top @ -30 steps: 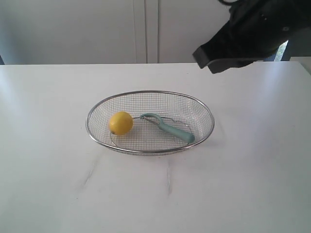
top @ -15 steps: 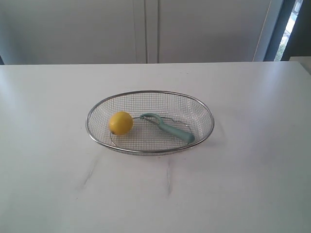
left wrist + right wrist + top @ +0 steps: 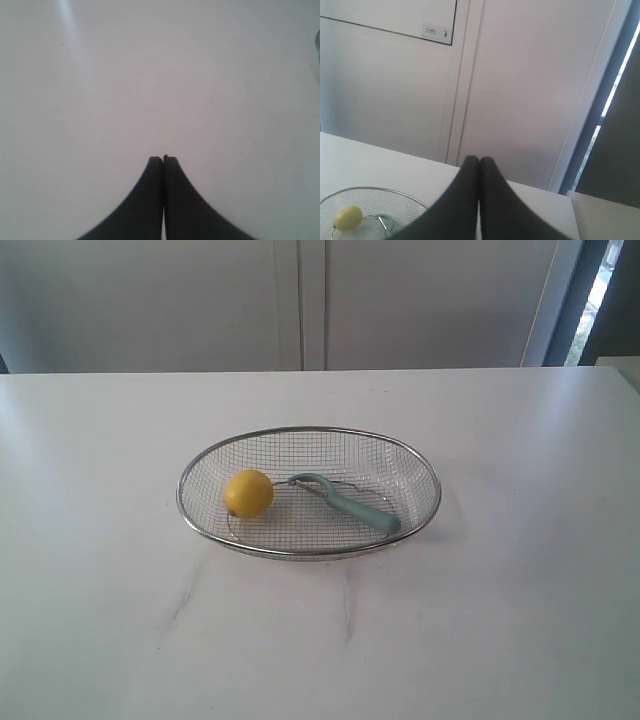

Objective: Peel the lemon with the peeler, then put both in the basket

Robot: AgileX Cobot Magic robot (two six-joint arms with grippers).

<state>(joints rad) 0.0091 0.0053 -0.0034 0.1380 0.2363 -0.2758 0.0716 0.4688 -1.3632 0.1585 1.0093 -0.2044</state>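
The wire basket [image 3: 425,462] sits in the middle of the white table. Inside it the yellow lemon [image 3: 248,493] lies at the left and the teal peeler [image 3: 350,506] lies to its right, head toward the lemon. Neither arm shows in the exterior view. My left gripper [image 3: 163,158] is shut and empty over bare table. My right gripper [image 3: 479,160] is shut and empty, raised and facing the wall; the basket [image 3: 395,191], lemon [image 3: 347,217] and peeler [image 3: 385,222] show low in its view.
White wall panels [image 3: 300,300] stand behind the table's far edge. A dark window strip [image 3: 610,300] is at the back right. Faint streaks [image 3: 185,595] mark the tabletop in front of the basket.
The dark arm that filled the upper right corner of the exterior view a second ago has gone out of view. The basket, lemon and peeler have not moved.
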